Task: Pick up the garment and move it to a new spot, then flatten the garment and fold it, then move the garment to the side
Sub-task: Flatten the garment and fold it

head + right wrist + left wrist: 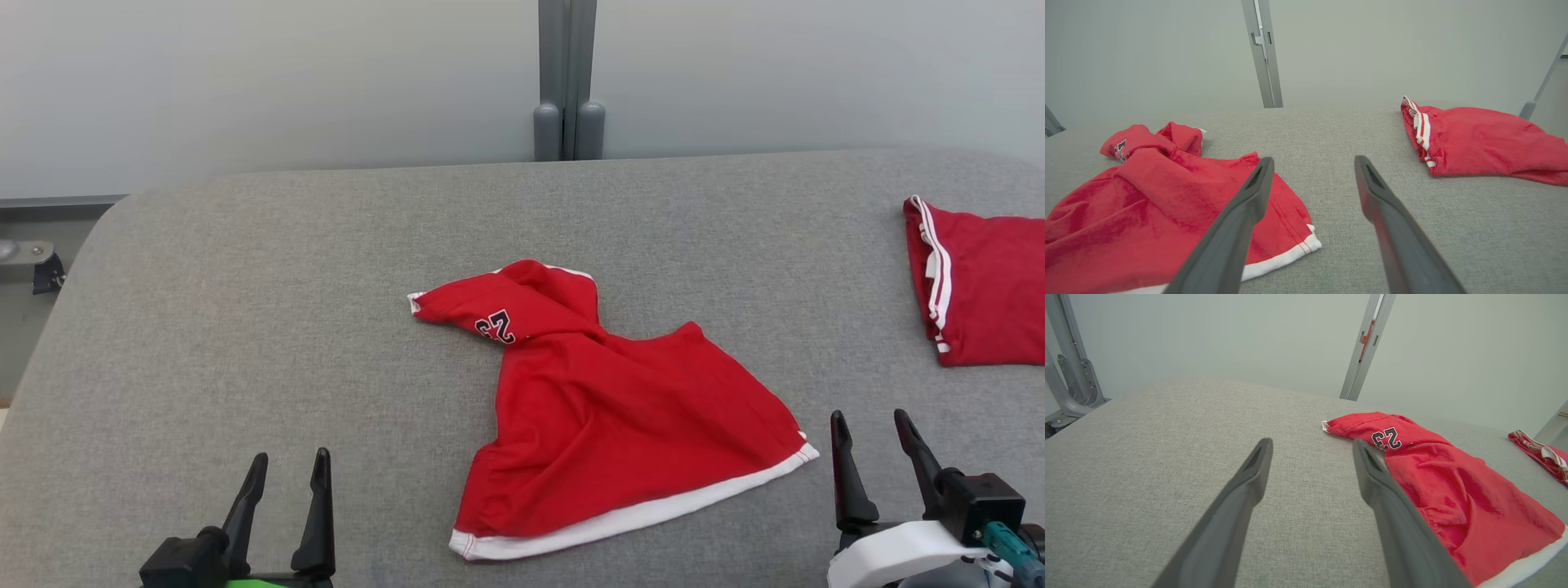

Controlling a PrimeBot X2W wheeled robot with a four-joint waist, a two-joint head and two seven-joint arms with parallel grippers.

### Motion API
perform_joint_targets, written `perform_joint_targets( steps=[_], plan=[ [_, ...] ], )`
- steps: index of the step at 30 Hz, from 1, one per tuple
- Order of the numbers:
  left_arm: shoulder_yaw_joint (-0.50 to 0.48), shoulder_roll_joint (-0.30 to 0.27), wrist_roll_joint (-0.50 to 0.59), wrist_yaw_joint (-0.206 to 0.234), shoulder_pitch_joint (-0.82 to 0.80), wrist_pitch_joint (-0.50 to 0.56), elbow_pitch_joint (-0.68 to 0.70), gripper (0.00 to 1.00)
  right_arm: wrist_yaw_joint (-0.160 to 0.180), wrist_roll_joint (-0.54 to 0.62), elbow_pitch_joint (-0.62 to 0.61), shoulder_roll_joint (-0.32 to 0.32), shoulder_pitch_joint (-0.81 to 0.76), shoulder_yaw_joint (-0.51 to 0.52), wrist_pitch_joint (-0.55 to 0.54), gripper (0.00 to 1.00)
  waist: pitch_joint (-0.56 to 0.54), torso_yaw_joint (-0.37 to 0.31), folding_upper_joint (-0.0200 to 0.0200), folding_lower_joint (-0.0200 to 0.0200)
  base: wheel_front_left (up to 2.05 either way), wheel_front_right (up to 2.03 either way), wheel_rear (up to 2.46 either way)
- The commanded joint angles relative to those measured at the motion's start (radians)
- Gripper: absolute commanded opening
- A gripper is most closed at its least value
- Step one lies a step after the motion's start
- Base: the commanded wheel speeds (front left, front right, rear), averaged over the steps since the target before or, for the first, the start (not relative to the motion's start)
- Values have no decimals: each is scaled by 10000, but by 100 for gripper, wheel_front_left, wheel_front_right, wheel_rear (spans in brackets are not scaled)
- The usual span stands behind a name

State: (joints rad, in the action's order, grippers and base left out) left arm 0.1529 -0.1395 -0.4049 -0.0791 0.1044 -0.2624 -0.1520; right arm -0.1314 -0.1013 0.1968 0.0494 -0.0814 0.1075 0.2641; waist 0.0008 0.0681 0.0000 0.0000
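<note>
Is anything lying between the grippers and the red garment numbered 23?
Nothing visible. Only bare table separates the open left gripper and open right gripper from the garment; the second red garment lies apart, far right.

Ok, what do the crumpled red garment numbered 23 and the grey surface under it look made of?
Crumpled red garment: soft matte knit, probably jersey; it lies in limp folds. Grey surface: matte woven fabric covering, going by its speckled weave.
</note>
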Motion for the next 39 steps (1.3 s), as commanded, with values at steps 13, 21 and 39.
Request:
perform_joint_targets(
  steps=[13,21,39],
  plan=[
    [-603,657,615,-529,224,-27,-356,100,17,-71,227,24,-11,-575,-6,100,-179,72,0,0,0,0,0],
    [-411,446,483,-528,77,-27,-374,100,17,-115,211,22,44,-569,-6,100,-94,-14,0,0,0,0,0],
    [1735,-705,-561,-529,-488,905,-930,100,17,115,732,644,1111,-627,-605,100,239,83,0,0,0,0,0]
  ],
)
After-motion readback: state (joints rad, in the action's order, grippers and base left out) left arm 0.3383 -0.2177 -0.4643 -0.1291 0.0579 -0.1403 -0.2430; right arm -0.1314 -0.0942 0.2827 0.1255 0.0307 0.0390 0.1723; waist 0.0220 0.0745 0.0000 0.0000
